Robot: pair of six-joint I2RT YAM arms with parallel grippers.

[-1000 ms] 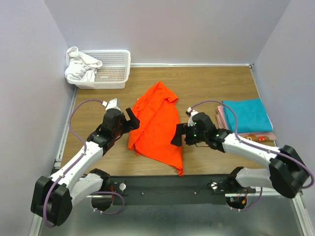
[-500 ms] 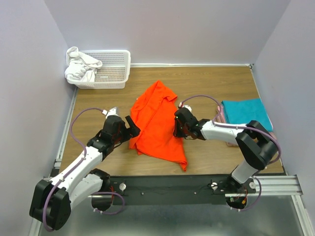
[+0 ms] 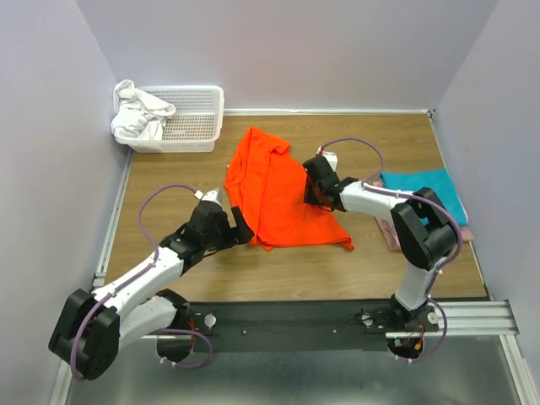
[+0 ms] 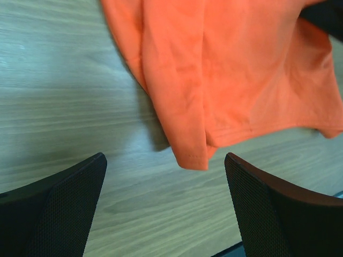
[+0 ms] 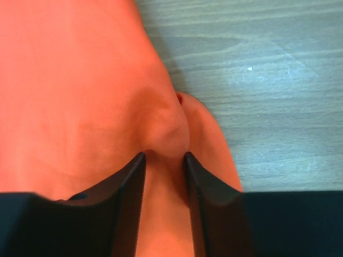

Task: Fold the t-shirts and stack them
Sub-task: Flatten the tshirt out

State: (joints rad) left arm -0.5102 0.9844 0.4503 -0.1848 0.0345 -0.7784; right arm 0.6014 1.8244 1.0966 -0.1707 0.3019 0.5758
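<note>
Just dragged the orange t-shirt back and flatter at mid table, right end effector opening at its edge, left end effector gaping at the near hem; folding not begun.

Wooden table enclosed by plain pale lavender walls.

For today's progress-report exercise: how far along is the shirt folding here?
Done: a folded teal t-shirt lies at the right. In hand: the right gripper is opening over the rumpled orange t-shirt; the left gripper hangs open near its corner. Left: folding and stacking it, perhaps the white cloth in the basket.
</note>
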